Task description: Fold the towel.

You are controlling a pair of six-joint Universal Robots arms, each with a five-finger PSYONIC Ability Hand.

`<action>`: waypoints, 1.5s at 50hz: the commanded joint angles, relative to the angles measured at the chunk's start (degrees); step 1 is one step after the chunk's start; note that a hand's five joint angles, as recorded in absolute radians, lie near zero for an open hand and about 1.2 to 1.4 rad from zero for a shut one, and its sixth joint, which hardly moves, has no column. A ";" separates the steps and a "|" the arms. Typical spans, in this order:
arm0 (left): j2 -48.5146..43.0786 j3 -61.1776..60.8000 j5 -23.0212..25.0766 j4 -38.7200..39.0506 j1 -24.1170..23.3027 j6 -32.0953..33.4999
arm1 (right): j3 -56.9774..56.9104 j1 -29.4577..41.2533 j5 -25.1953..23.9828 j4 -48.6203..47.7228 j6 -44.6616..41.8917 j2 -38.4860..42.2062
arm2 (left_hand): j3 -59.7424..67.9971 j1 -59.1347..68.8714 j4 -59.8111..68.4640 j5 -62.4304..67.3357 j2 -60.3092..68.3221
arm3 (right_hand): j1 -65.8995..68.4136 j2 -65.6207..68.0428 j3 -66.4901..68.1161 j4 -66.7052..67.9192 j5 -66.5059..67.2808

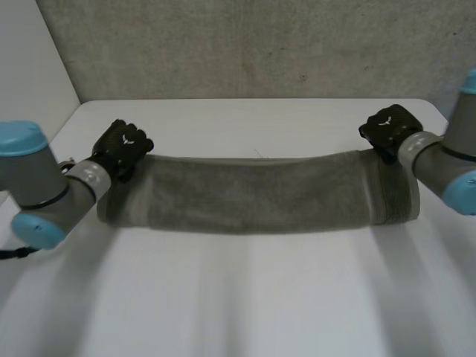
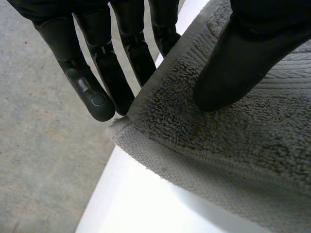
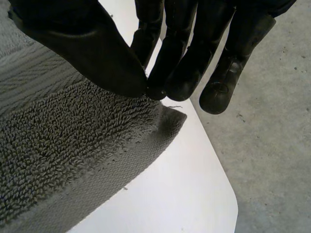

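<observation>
A grey towel (image 1: 253, 195) hangs stretched across the white table (image 1: 238, 297), held up at both far corners. My left hand (image 1: 121, 147) pinches its far left corner; in the left wrist view the thumb (image 2: 238, 63) presses on top of the towel (image 2: 233, 141) and the fingers (image 2: 97, 82) lie behind its edge. My right hand (image 1: 388, 129) pinches the far right corner; in the right wrist view the thumb (image 3: 92, 53) meets the fingers (image 3: 180, 73) on the towel's (image 3: 73, 145) corner.
A grey textured wall (image 1: 253, 44) stands behind the table's far edge. The grey floor (image 2: 43, 160) shows past the table's corners. The table's front half lies bare below the towel.
</observation>
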 commanded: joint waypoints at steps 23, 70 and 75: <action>-15.21 23.57 -18.89 -0.64 -5.97 0.06 | -32.77 4.50 13.21 -0.01 1.49 22.19 | -69.09 -66.99 -67.63 -68.55 -67.91 | -65.31 -66.43 -66.82 -66.40 -67.60; 22.41 -27.41 -1.06 0.59 3.87 -27.19 | 26.29 -6.92 2.05 -16.52 16.00 -2.96 | -67.36 -65.27 -65.91 -66.82 -66.19 | -47.09 -48.20 -48.60 -48.18 -49.38; 23.12 -27.59 -1.06 0.59 4.22 -27.19 | 26.20 -7.09 2.05 -18.02 16.00 -1.82 | -67.36 -65.27 -65.91 -66.82 -66.19 | -23.13 -24.25 -24.64 -24.22 -25.42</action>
